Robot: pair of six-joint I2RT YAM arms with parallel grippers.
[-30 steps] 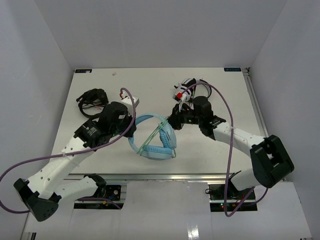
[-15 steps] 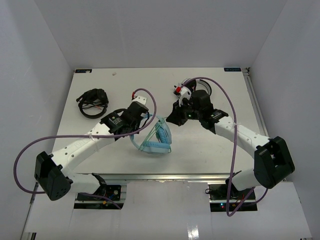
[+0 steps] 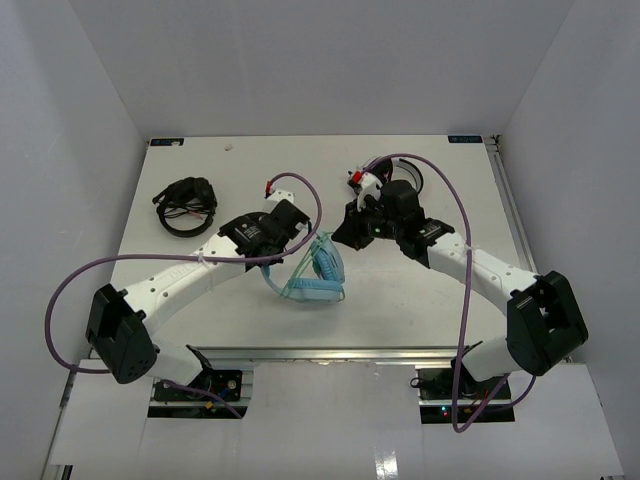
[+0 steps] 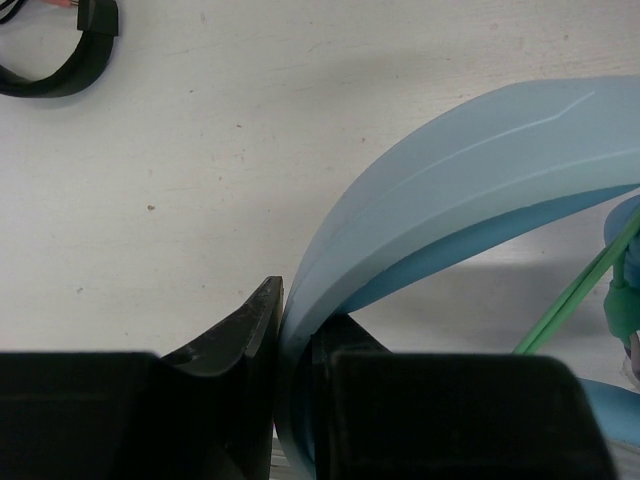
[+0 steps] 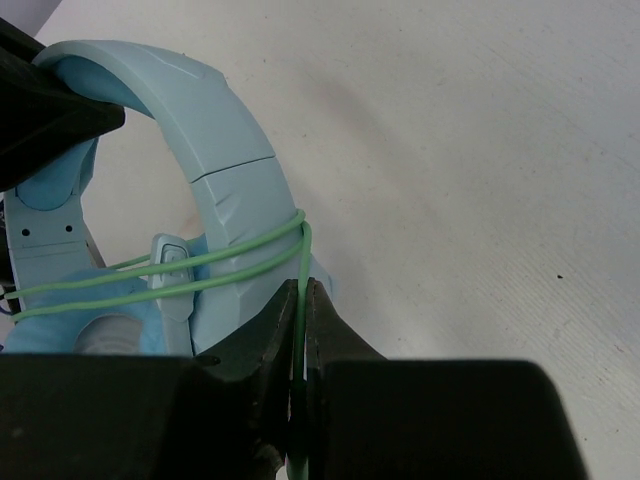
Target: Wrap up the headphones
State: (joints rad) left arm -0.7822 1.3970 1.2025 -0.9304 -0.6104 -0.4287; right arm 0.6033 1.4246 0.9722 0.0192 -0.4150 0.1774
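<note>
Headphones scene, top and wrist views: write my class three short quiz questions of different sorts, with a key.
1. True or false: the left gripper is clamped on the headband of the light blue headphones.
2. What does the right gripper pinch? A) green cable B) ear cup C) nothing
3. Fill in: the untouched headphones at the left of the table are ___ in colour.
Key: 1 true; 2 A; 3 black.
</note>
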